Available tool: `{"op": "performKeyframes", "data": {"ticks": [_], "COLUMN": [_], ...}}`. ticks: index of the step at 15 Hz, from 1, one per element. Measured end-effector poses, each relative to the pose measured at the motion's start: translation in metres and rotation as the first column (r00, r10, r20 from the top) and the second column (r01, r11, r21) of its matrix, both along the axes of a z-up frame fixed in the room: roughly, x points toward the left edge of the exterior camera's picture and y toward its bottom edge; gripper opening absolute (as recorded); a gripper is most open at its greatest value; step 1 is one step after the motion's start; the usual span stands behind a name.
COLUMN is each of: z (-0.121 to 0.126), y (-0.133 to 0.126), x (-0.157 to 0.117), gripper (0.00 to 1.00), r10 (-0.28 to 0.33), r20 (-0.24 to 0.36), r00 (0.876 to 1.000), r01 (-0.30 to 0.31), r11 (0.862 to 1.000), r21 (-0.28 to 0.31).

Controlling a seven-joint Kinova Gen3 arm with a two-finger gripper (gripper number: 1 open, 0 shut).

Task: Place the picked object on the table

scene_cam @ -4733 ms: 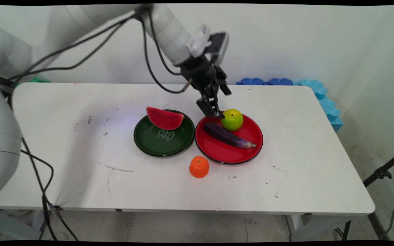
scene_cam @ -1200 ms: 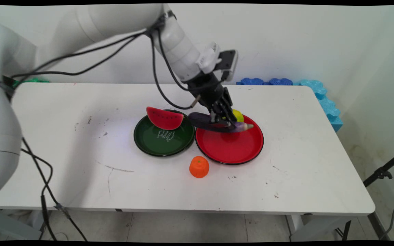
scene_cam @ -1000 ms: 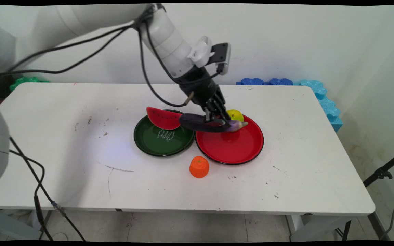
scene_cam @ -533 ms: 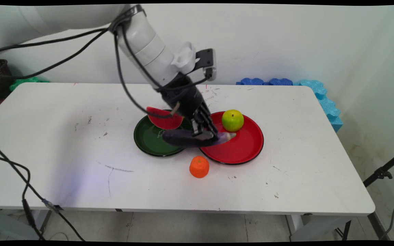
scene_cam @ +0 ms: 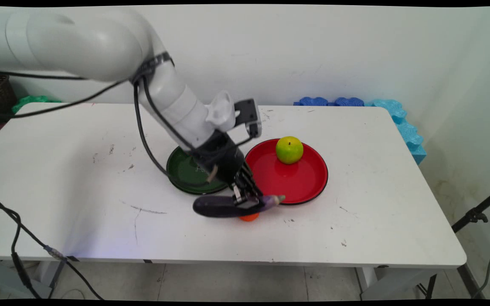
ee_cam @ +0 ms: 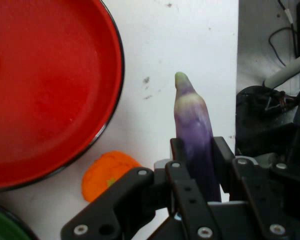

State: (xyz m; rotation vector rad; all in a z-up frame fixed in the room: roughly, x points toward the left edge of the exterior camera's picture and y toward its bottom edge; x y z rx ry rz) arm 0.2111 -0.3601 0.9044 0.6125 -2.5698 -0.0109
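The arm hides most of the green plate (scene_cam: 181, 172), perhaps with something on it; the eggplant (scene_cam: 223, 207) covers nearly all the orange fruit (scene_cam: 249, 218).

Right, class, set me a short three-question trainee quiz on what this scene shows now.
1. True or false: the gripper is shut on the eggplant.
2. What lies on the red plate? A) watermelon slice B) green apple C) nothing
3. Fill in: the orange fruit rests on the ____, beside the red plate.

Key: 1 true. 2 B, the green apple. 3 table.
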Motion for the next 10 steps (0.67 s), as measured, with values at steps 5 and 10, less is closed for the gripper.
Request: {"op": "performKeyframes", "data": {"ticks": [5,10], "z": [-0.035,-0.06], "y": [0.01,0.014], "x": [-0.002,0.0], "gripper": [0.0,0.0], "r10": [0.041,0.072], "r20": [-0.011,-0.02], "r00": [0.999,0.997], "r01": [-0.041,-0.072], "r11": [0.999,0.997], "r21": [0.003,-0.002]}}
